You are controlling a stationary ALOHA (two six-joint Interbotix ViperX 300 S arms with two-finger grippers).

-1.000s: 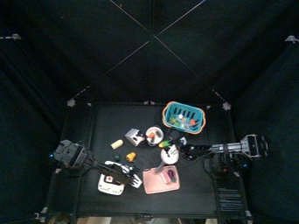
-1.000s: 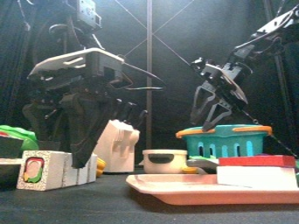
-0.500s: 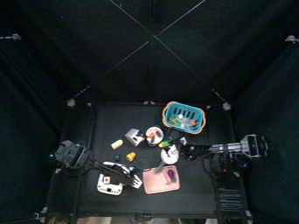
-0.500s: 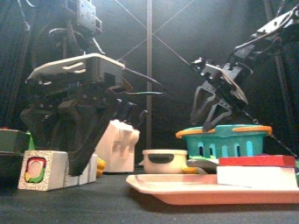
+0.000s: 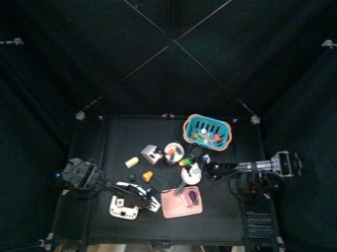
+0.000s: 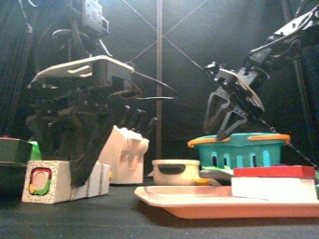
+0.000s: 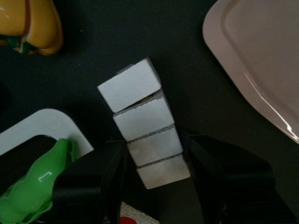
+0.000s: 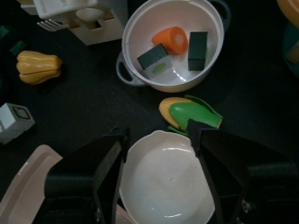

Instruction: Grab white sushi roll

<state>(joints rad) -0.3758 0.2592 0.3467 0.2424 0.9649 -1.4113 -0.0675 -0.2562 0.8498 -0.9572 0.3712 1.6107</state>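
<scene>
The white sushi roll [image 5: 150, 152] is the row of white sliced blocks at the table's front left. My left gripper [image 5: 148, 199] [image 6: 75, 163] is open and low at the front left, right at the roll. Its jaws [image 7: 163, 157] straddle the row of white sliced blocks [image 7: 146, 122]. My right gripper [image 5: 198, 175] [image 6: 228, 117] is open and held high. In the right wrist view it [image 8: 163, 140] hangs over a white bowl [image 8: 163, 179].
A teal basket [image 5: 207, 128] [image 6: 240, 149] stands at the back right and a pink tray [image 5: 182, 203] [image 6: 212, 201] [image 7: 263, 61] at the front. A white pot [image 8: 176, 44] holds vegetable pieces. A yellow squash [image 7: 30, 22] [image 8: 35, 66], a green pea pod and a picture box [image 6: 44, 179] are near the left gripper.
My left gripper has come down lower over the white sliced blocks. The right arm has not moved.
</scene>
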